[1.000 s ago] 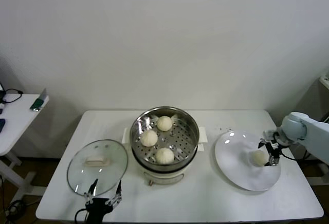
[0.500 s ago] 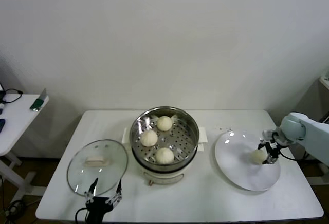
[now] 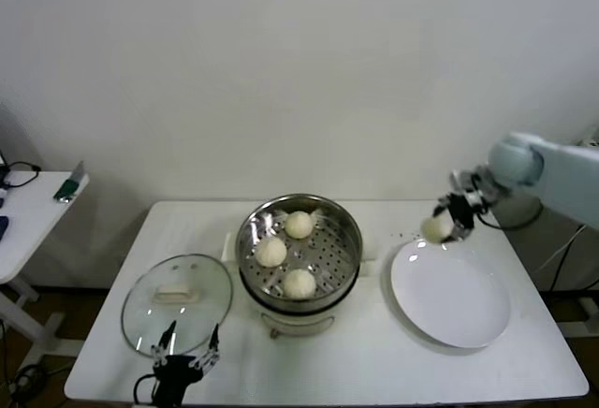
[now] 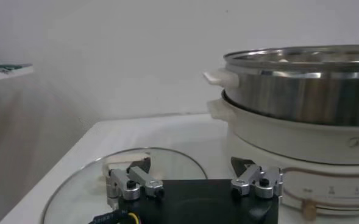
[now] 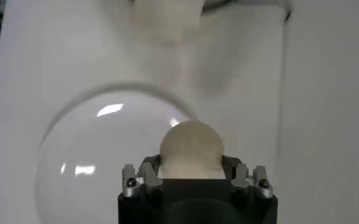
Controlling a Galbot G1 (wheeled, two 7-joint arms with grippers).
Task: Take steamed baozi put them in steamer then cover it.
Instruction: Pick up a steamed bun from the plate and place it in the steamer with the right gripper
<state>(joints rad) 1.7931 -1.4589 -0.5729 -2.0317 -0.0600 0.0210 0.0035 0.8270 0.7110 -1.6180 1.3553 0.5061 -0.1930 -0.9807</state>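
From the head camera, three small cream-white steamed baozi (image 3: 284,252) sit inside the round shiny steel steamer (image 3: 348,240) on its white electric base. The right gripper (image 3: 455,213) hangs in the air above the far edge of the flat white plate (image 3: 451,298), its fingers clamped on the fourth cream-white bun (image 3: 436,228); the plate beneath is bare. The round clear glass cover (image 3: 178,305) with its cream handle lies flat on the white table (image 3: 374,357), to the left of the steamer. The left gripper (image 3: 184,352) waits at the near rim of that cover, fingers spread wide and holding nothing.

In the left wrist view, the spread fingers (image 4: 129,182) hover low over the glass cover (image 4: 75,189), with the steamer (image 4: 301,85) close beside.

In the right wrist view, the bun (image 5: 191,146) is pinched between the gripper's fingers (image 5: 136,179) over the white plate (image 5: 88,158).

By this reckoning, three buns are placed and the last is lifted; what remains is carrying it into the steamer, then setting the cover on top.
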